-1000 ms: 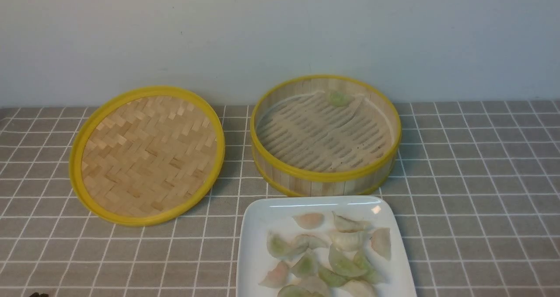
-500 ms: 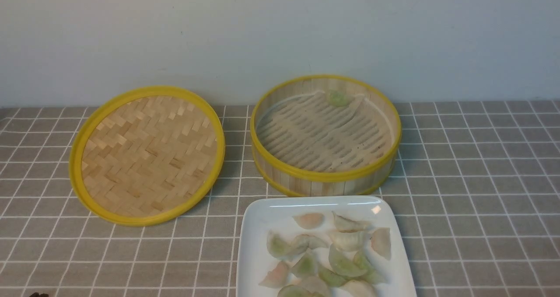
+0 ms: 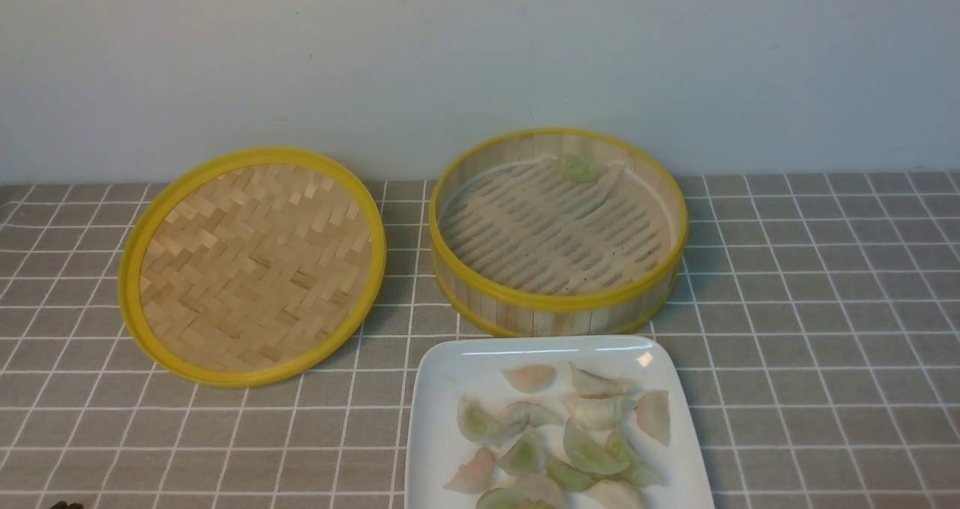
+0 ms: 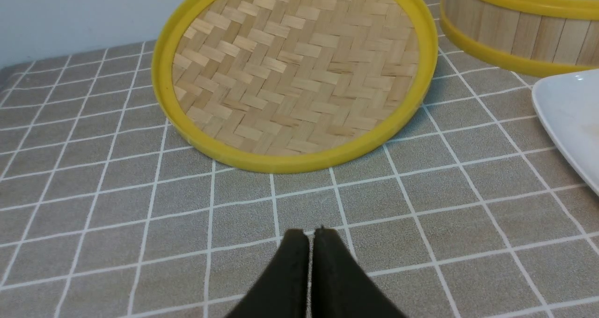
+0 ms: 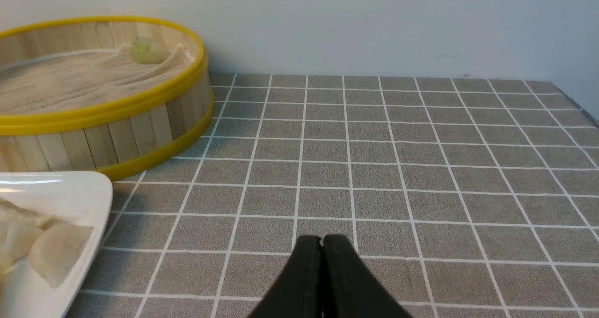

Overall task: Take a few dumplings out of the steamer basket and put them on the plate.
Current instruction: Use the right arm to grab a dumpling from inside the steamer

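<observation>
The steamer basket (image 3: 559, 303) stands at the back middle of the table, with one pale green dumpling (image 3: 579, 169) by its far wall; it also shows in the right wrist view (image 5: 149, 51). The white plate (image 3: 442, 374) sits in front of the basket and holds several dumplings (image 3: 592, 453). My left gripper (image 4: 309, 233) is shut and empty, low over the cloth in front of the lid. My right gripper (image 5: 321, 239) is shut and empty over the cloth to the right of the plate (image 5: 89, 191). Only a dark tip of the left gripper (image 3: 66, 504) shows in the front view.
The flat woven lid (image 3: 251, 265) with a yellow rim lies left of the basket, tilted against the wall side. A grey checked cloth (image 3: 825, 306) covers the table. A pale wall runs behind. The table's right edge (image 5: 580, 107) shows in the right wrist view.
</observation>
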Tool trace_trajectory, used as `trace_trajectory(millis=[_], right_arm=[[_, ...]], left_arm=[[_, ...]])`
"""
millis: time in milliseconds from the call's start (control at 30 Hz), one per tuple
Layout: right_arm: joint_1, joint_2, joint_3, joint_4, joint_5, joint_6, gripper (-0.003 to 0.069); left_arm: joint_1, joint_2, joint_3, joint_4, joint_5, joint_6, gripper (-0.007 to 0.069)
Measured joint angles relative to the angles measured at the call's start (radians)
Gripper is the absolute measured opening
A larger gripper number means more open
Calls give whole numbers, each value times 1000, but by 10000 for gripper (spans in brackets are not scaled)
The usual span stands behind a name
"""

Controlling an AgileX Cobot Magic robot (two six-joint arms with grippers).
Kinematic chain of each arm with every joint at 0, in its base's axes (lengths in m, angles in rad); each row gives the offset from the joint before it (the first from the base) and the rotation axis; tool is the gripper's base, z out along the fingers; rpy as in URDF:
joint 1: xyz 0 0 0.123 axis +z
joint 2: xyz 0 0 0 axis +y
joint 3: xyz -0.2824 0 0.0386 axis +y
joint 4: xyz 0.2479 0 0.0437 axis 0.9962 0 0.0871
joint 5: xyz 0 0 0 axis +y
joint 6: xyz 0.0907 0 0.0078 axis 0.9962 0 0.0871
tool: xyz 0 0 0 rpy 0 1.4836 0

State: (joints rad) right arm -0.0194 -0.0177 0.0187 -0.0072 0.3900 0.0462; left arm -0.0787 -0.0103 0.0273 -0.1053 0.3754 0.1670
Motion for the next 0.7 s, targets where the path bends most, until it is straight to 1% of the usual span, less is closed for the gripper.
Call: trace_trajectory(millis=[267, 367, 567, 633, 700], right_arm=[[0, 0, 0, -1, -3, 0, -15], [0, 0, 7, 34, -48, 19, -15], [0, 0, 10, 344, -308, 205, -15], [0, 0, 10, 478, -409, 255, -15], [0, 0, 10, 528, -457, 264, -15]], left_arm=[[0, 0, 0, 0, 0, 0, -5], [0, 0, 0, 0, 0, 0, -5], [0, 0, 0, 0, 0, 0, -5], [0, 0, 0, 0, 0, 0, -5], [0, 0, 0, 0, 0, 0, -5]])
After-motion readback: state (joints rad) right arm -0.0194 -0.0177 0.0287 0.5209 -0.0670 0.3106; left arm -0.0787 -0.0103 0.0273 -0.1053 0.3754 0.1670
